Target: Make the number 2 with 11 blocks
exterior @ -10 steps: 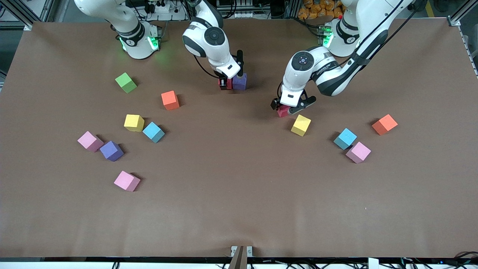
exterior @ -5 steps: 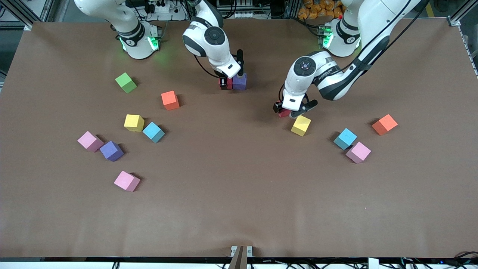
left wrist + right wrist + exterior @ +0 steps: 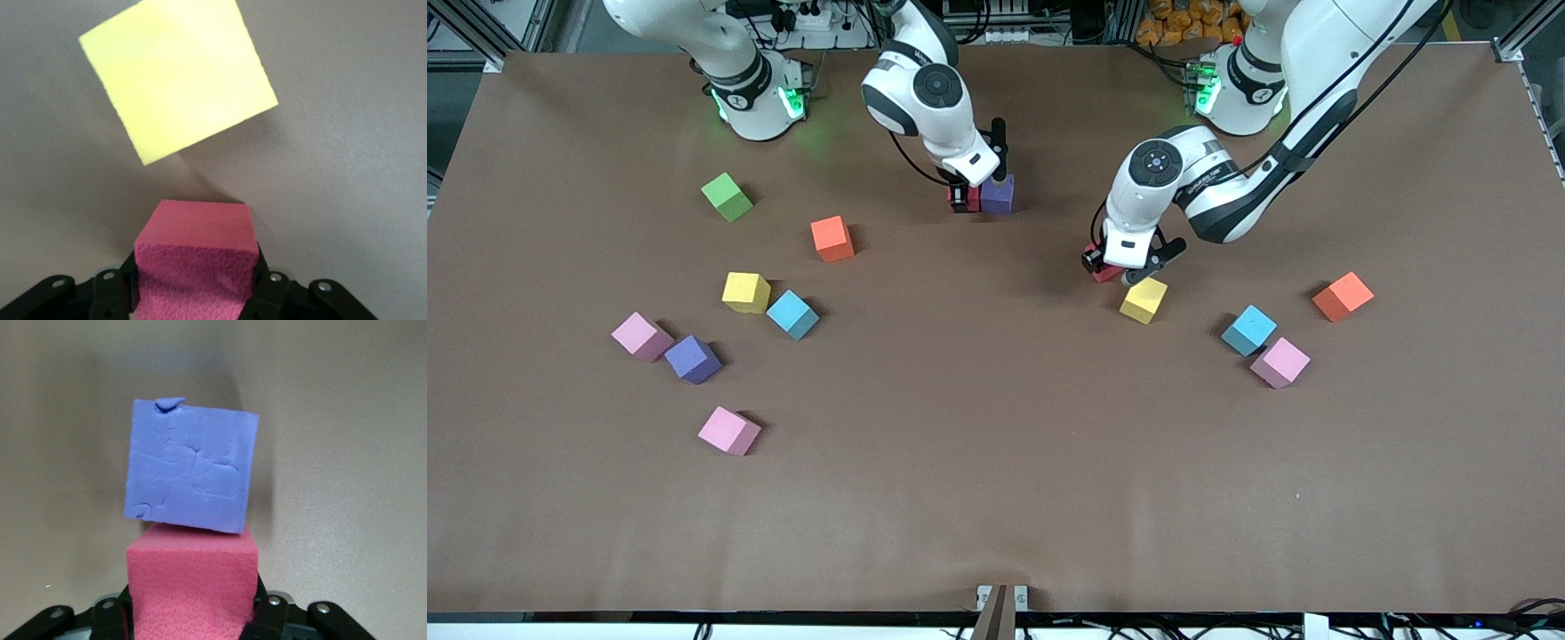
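Between my left pincer's (image 3: 1112, 269) fingers sat a red cube (image 3: 197, 257), clamped, low over the desk (image 3: 996, 498), a yellow cube (image 3: 1144, 300) just beside it, nearer the camera. My right pincer (image 3: 967, 197) gripped another red cube (image 3: 193, 583) touching a dented purple one (image 3: 998, 194). Both are matte foam, the red one pebbled, both square-edged. No 2 stood yet; I judged that pair its start, toward the right arm's end from my left.

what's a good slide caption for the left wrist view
Left end effector shut on a red block, with a yellow block lying close by on the brown table.
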You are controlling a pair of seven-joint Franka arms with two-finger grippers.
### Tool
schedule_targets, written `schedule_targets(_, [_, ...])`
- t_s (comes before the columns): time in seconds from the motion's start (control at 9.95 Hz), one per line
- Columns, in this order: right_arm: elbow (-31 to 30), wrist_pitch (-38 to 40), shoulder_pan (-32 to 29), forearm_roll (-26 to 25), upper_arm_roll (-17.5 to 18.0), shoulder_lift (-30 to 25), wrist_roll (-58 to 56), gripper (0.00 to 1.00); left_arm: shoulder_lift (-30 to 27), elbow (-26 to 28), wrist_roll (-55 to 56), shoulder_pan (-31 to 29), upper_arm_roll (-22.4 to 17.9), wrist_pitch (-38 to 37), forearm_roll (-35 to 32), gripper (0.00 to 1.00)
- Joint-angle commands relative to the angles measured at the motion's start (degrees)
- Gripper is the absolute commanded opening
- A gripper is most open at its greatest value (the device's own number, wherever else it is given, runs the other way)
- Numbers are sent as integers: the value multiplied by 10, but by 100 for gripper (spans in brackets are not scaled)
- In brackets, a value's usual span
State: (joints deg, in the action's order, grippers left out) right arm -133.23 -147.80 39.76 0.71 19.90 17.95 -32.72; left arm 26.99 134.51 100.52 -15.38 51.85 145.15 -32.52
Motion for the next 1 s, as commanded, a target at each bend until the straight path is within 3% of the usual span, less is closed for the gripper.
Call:
schedule_targets(0.0, [-5,-7,-11,-4,13,-1,8,49,-11,-16,117,-7,41,-61,-2,0])
schedule_targets(0.4, [-14,-24,-11,-4,13,2,8,62,-11,-21,306,-8,80,-64,27,0])
schedule_targets(0.6, [-14,-25,-14,-4,13,6,7,63,-11,-21,382,-8,85,-64,28,0])
schedule_targets(0.9, [-14,-25,-14,-4,13,6,8,65,-14,-20,417,-53,89,-65,28,0])
